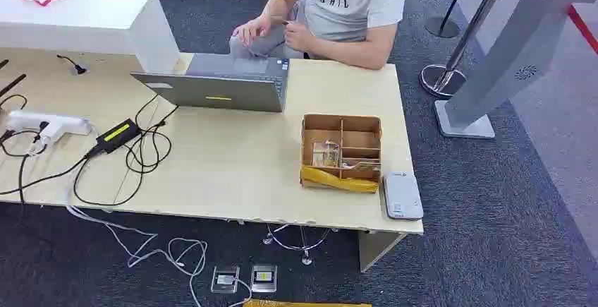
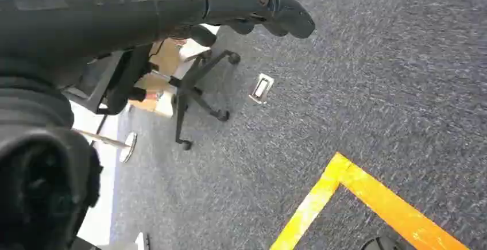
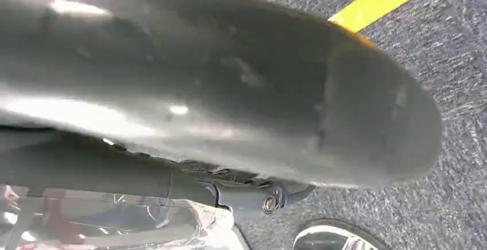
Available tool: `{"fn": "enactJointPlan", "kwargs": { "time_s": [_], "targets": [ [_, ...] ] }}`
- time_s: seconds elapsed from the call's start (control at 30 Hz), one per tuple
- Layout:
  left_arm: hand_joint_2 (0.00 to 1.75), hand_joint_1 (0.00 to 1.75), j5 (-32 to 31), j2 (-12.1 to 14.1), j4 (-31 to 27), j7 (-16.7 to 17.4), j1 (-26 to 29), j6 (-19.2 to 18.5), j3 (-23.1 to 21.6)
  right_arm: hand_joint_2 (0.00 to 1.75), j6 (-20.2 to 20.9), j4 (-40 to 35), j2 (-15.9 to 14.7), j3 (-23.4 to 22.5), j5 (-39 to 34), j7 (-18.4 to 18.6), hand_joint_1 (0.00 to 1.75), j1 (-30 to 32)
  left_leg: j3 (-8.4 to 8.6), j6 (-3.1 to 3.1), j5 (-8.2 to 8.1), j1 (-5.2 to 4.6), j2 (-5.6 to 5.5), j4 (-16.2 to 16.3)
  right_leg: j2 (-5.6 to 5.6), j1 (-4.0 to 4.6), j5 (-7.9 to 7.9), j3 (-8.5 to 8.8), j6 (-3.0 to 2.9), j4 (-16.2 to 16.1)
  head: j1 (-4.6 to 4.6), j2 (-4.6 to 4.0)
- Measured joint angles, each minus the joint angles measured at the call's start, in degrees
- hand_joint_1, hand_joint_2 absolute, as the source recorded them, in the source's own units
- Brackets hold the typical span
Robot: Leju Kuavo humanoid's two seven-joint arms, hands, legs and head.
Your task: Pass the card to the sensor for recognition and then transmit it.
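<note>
Task not yet begun: card [image 1: 326, 154] is in seated person's hands, grey sensor [image 1: 402, 195] just beside cardboard organiser on desk. Left hand [image 2: 252, 8] hangs over carpet, well apart from card, fingers loosely extended, holding nothing. Right hand [image 3: 252, 195]: state unclear. Pickup, scan, handover remain.

A light wood table [image 1: 233, 173] stands on dark grey-blue carpet [image 1: 508, 201]. A white counter block [image 1: 77, 17] sits at its far left corner. Beyond the table's right end stand a grey kiosk stand [image 1: 515, 53] and a stanchion post [image 1: 451, 63] with a round chrome base. Two floor sockets [image 1: 245, 278] lie below the table's near edge. Yellow floor tape [image 2: 367, 195] crosses the carpet, and a black office chair [image 2: 189, 89] on castors stands nearby.
</note>
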Motion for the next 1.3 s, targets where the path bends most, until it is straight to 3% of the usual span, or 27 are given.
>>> {"fn": "enactJointPlan", "kwargs": {
  "time_s": [0.33, 0.43, 0.57, 0.67, 0.87, 1.03, 1.17, 1.3],
  "targets": [
    [0.0, 0.0, 0.0, 0.0, -0.3, 3.0, 0.0, 0.0, 0.0, 0.0, 1.2, -0.2, -2.4, 0.0, -3.7, -0.2, 0.0, 0.0, 0.0, 0.0, 0.0, -0.01, 0.0, 0.0, 0.0, -0.01, 0.0, 0.02, 0.0, 0.0, 0.04, 0.0],
    [0.0, 0.0, 0.8, 0.0, -0.4, 3.7, 0.0, 0.0, 0.0, 0.0, 1.4, -0.5, -3.1, 0.0, -4.4, -1.5, 0.0, 0.0, 0.0, 0.0, 0.0, -0.01, 0.0, 0.0, 0.0, -0.01, 0.0, 0.02, 0.0, 0.0, 0.02, 0.02],
    [0.0, 0.0, 3.9, -0.1, -0.4, 3.5, 0.0, 0.0, 0.0, 0.0, 1.5, -1.2, -4.5, -1.3, -8.1, -6.0, 0.0, 0.1, 0.01, 0.0, 0.0, -0.01, 0.0, 0.0, 0.0, -0.01, 0.0, 0.01, 0.0, 0.0, 0.02, 0.0],
    [0.0, 0.0, 5.5, -0.1, -0.2, 0.7, 0.0, 0.0, 0.0, 0.0, 2.4, -2.5, -7.1, -3.4, -11.0, -10.4, 0.0, 0.4, 0.01, 0.0, 0.0, -0.03, 0.0, 0.0, 0.0, -0.03, 0.0, 0.02, 0.0, 0.0, -0.02, 0.0],
    [0.0, 0.0, 6.9, -0.1, -0.1, -1.7, 0.0, 0.0, 0.0, 0.0, 2.8, -5.8, -12.3, -7.5, -15.5, -18.6, 0.0, 1.5, 0.0, 0.01, 0.0, -0.07, -0.01, 0.0, 0.0, -0.08, 0.02, 0.03, 0.03, 0.0, 0.02, 0.0],
    [0.0, 0.0, 7.4, -0.1, -0.1, -2.2, 0.0, 0.0, 0.0, 0.0, 1.4, -10.2, -17.7, -11.0, -15.6, -19.7, 0.0, 1.5, 0.0, 0.03, 0.01, -0.08, -0.02, 0.0, -0.01, -0.09, 0.03, 0.05, 0.04, 0.0, 0.02, 0.0],
    [0.0, 0.0, 8.5, -0.1, 0.1, -2.2, 0.0, 0.0, 0.0, 0.0, -3.1, -14.3, -21.6, -13.7, -14.4, -22.6, 0.0, 1.1, -0.06, 0.05, 0.01, -0.09, -0.01, 0.0, -0.01, -0.1, 0.04, 0.08, 0.05, 0.0, 0.0, 0.0],
    [0.0, 0.0, 9.5, 0.3, 1.4, -2.2, 0.0, 0.0, 0.0, 0.0, -3.7, -19.5, -28.4, -17.8, -11.0, -20.2, 0.0, 0.1, -0.09, 0.11, 0.05, -0.15, -0.02, 0.0, -0.03, -0.15, 0.09, 0.09, 0.13, 0.0, 0.02, 0.0]
  ]
}}
